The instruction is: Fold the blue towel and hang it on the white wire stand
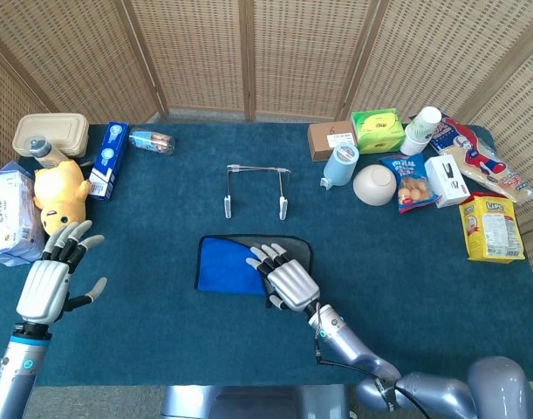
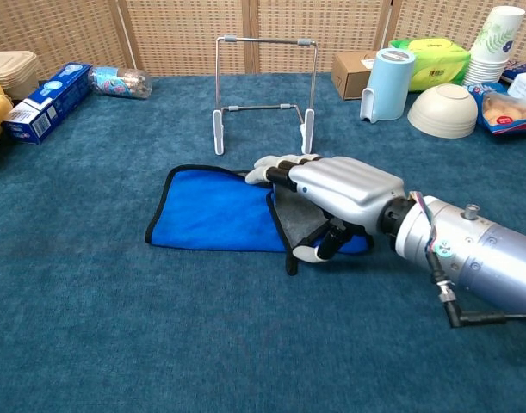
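Note:
The blue towel (image 1: pixel 224 264) (image 2: pixel 207 211) lies flat on the table's middle, black-edged, with a grey flap (image 2: pixel 299 219) folded over its right part. My right hand (image 1: pixel 283 278) (image 2: pixel 336 191) rests palm down on that flap. Its fingers are stretched out and point left, and the thumb sits at the flap's front edge. Whether the thumb pinches the cloth is not clear. The white wire stand (image 1: pixel 256 188) (image 2: pixel 264 86) stands upright just behind the towel, bare. My left hand (image 1: pixel 52 279) hovers far to the left with fingers spread and holds nothing; the chest view does not show it.
A yellow plush toy (image 1: pixel 58 190), a tissue pack (image 1: pixel 6 214), a blue box (image 1: pixel 107 159) and a lidded container (image 1: pixel 50 133) crowd the left. At the back right stand a light blue canister (image 2: pixel 387 83), a bowl (image 2: pixel 442 110), cups (image 2: pixel 495 39) and snack bags (image 1: pixel 489 227).

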`<state>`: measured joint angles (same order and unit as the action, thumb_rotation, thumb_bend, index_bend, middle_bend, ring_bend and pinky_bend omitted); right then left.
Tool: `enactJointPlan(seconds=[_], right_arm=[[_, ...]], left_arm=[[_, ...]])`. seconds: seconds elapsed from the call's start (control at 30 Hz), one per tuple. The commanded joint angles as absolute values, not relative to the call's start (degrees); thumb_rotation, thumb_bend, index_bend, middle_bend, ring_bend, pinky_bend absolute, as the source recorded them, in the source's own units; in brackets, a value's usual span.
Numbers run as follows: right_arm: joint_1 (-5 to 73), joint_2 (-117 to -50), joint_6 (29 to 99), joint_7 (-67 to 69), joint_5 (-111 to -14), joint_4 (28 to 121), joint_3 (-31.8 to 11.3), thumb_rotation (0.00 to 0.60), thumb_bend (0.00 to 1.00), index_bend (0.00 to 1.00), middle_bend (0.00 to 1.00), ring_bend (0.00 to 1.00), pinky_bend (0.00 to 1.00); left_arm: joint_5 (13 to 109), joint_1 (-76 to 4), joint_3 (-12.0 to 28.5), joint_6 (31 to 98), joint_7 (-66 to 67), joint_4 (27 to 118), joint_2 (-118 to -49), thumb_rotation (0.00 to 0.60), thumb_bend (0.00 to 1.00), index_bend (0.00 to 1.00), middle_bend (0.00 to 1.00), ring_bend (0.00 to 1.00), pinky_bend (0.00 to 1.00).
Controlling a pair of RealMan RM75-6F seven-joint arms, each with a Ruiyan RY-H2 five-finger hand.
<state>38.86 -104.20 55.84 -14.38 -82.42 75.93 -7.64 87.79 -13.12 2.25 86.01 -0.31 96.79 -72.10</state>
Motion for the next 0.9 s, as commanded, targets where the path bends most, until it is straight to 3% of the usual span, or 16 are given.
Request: enactJointPlan(seconds=[0.03,0.9], right_arm=[[39.1,-104.0,55.8,-14.1,-82.6,75.7,-7.5,0.600,0.28,0.09,0.03,0.00,0.00],[39.9,-102.1,56.0,-14.3,-82.7,75.1,-6.8,0.600,0.28,0.09,0.03,0.00,0.00]], left_arm=[[87.7,-13.1,2.4,85.8,-0.4,96.8,-72.2,0.600,0.41,0.21,0.08,0.00,0.00],[88.7,-12.0,2.9,86.6,0.5,98.1,-72.4,0.600,0.41,0.21,0.08,0.00,0.00]])
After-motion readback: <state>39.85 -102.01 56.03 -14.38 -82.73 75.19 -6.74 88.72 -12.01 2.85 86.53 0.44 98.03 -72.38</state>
